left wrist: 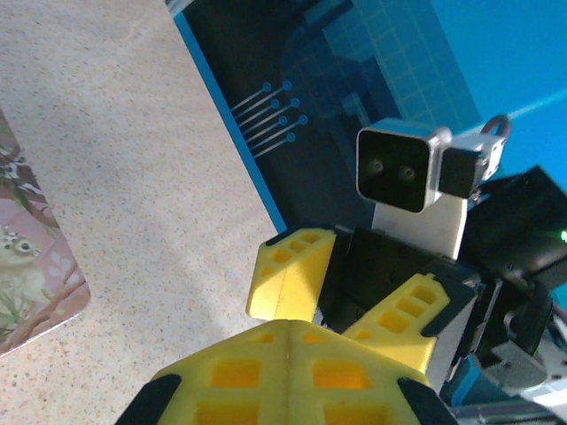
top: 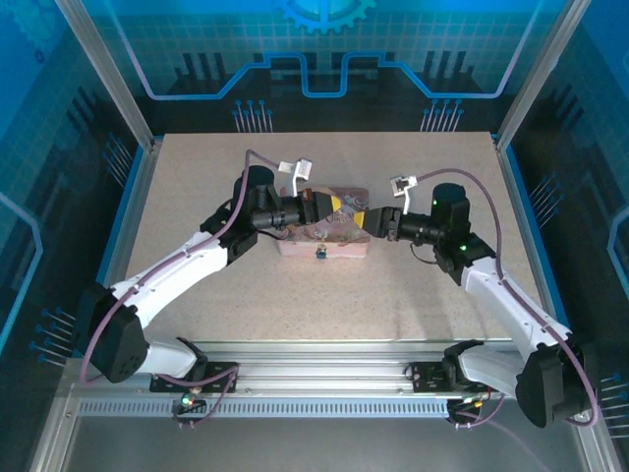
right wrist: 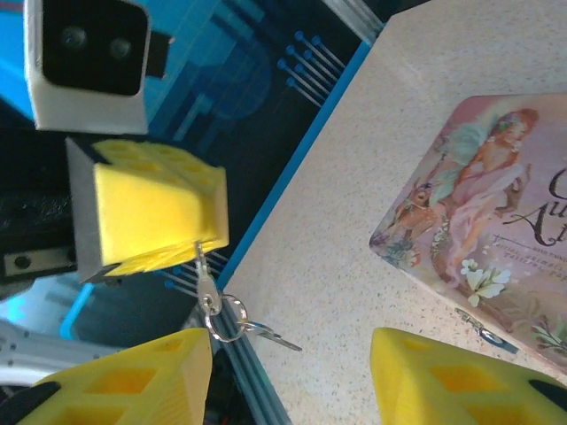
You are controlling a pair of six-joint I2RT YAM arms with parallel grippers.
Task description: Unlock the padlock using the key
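Observation:
My left gripper (top: 339,205) hovers over the pink tin (top: 324,236), shut on the key. In the right wrist view its yellow fingers (right wrist: 155,208) pinch the thin metal key (right wrist: 203,276), from which a ring (right wrist: 226,319) and a second small key (right wrist: 275,335) hang. My right gripper (top: 366,224) faces it tip to tip and stands open (right wrist: 292,341), the ring just beside its left finger. The tiny padlock (top: 320,253) hangs at the tin's front edge (right wrist: 483,332), apart from both grippers. In the left wrist view my left gripper (left wrist: 288,326) is closed, seam tight.
The pink illustrated tin (right wrist: 496,221) lies mid-table on the speckled tabletop (top: 197,197). Blue frame rails and glass walls (top: 133,197) surround the table. The right wrist camera housing (left wrist: 403,168) sits close in front of the left gripper.

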